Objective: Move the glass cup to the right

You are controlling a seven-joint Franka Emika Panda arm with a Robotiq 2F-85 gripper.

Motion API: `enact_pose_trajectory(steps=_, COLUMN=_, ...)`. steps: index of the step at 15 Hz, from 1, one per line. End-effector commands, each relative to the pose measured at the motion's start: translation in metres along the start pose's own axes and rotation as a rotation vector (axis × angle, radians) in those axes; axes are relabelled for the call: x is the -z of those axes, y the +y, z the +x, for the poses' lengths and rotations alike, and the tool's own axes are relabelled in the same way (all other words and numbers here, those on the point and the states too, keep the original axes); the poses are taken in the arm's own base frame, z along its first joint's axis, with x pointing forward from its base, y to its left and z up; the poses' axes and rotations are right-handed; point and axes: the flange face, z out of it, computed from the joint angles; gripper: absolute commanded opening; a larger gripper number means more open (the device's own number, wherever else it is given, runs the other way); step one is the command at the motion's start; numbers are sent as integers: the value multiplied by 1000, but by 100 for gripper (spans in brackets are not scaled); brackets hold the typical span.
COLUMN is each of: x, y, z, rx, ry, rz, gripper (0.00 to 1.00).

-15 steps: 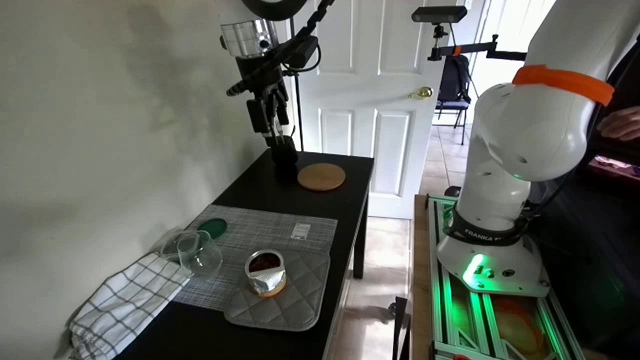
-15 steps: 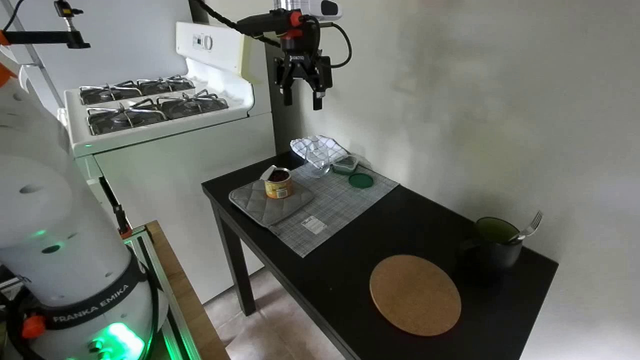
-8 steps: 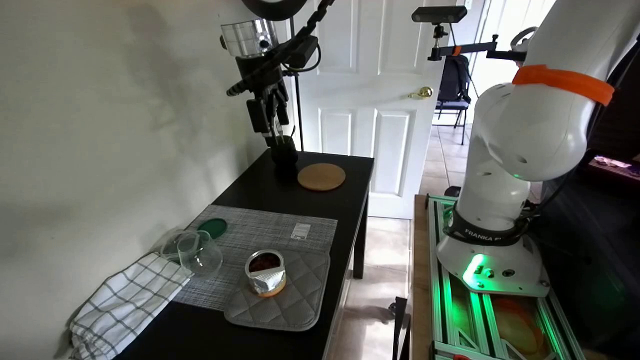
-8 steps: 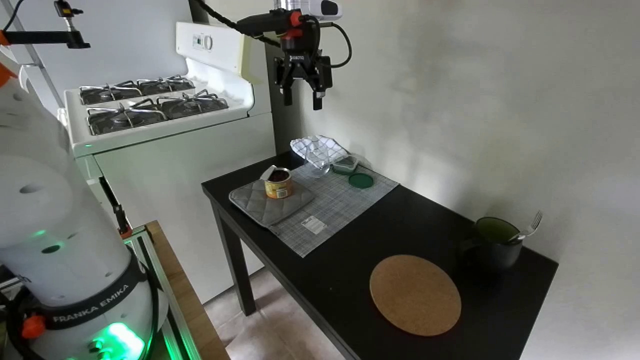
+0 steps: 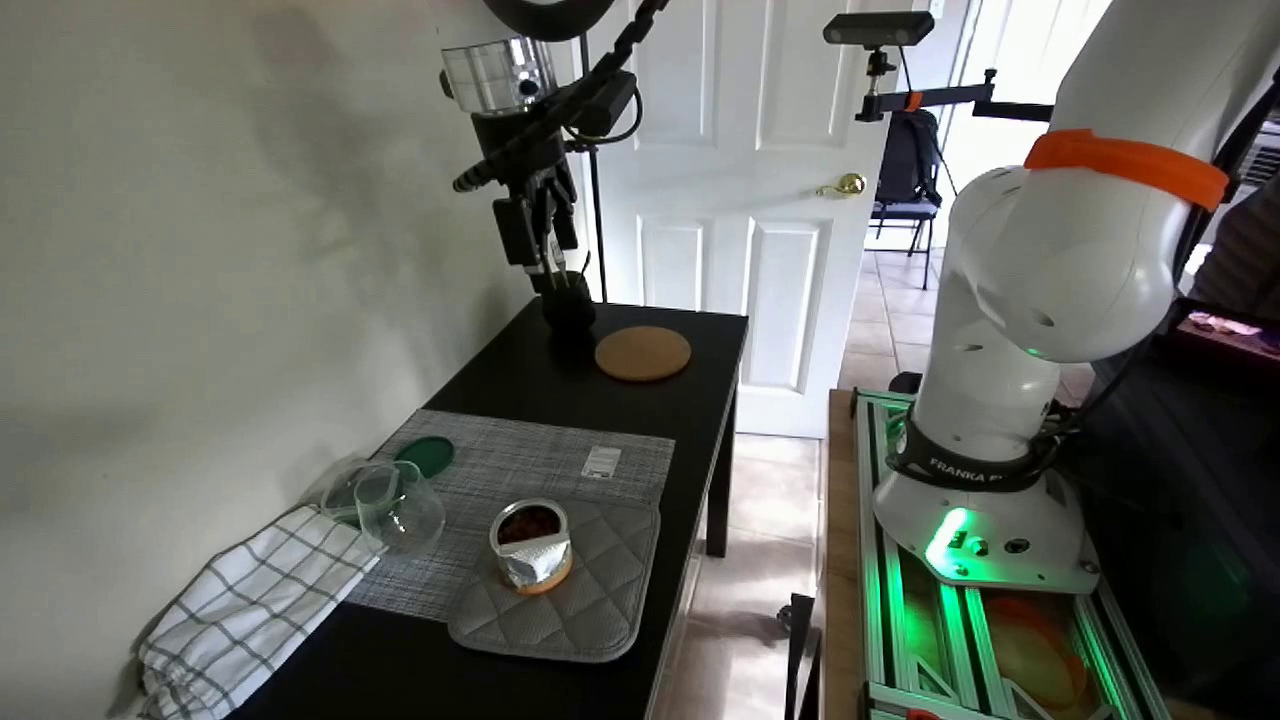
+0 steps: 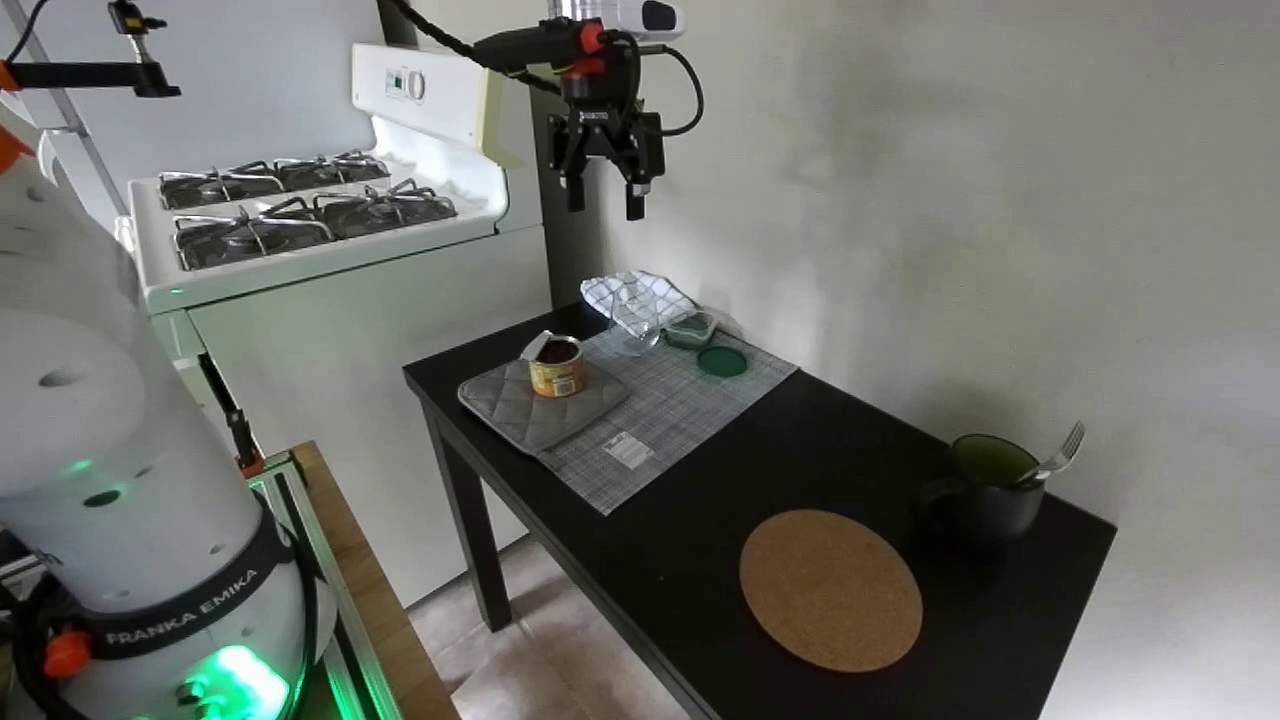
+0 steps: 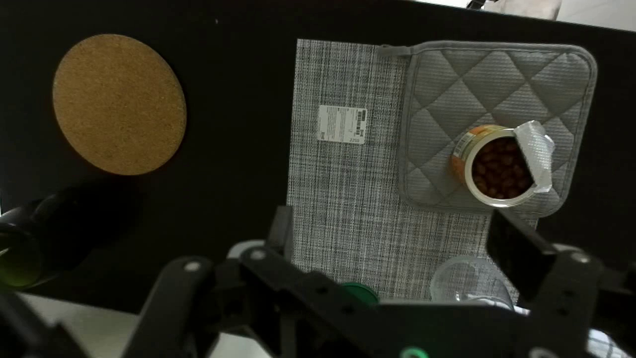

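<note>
- Moved since the earlier frames: nothing on or about the grey woven placemat [image 5: 520, 455], nor the white jointed robot arm [image 5: 1065, 265]; only a dark blurred shape [image 5: 1240, 250], unidentifiable, now shows well apart from the placemat.
- Task item: small see-through glass cup [image 5: 403, 515], on the placemat near its edge farthest from the arm; which way its mouth faces, not clear.
- Risk, likeliest: a finger striking the low green-tinted clear container [image 6: 690, 330], just beside the cup at that placemat edge, on a tight descent.
- Risk: misjudged or slipping grasp, caused by smooth, faint glass, part-hidden by one finger in the wrist view.
- Risk: white checked cloth towel [image 5: 260, 610], at the placemat's corner by the cup, snagging and dragging.
- Pose: arm reached out; black two-finger gripper [image 6: 605, 202] high above the placemat, aimed downward, fingers well apart, nothing held.
</note>
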Motion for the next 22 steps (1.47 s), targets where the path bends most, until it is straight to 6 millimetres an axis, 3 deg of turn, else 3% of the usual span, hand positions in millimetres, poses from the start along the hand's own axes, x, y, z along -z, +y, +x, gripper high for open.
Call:
enact_pose_trajectory(steps=1, x=0, y=0, z=0, rx=0, ry=-1, rz=0, gripper=100)
enact_pose_trajectory(steps=6, x=0, y=0, z=0, rx=0, ry=-1, rz=0, gripper=100)
enact_pose_trajectory(steps=8, x=3, y=-1, z=10, rx=-76, ry=29, rz=-13, gripper=100)
enact_pose_trajectory(steps=13, x=-2, y=-21, z=63, rx=-207, ry=121, rz=-8, gripper=100)
enact_pose_trajectory(steps=18, x=-39, y=-70, z=126, rx=-227, ry=123, rz=31, gripper=100)
enact_pose_trajectory(steps=22, x=-88, y=-106, z=165, rx=-229, ry=27, rz=29, gripper=100)
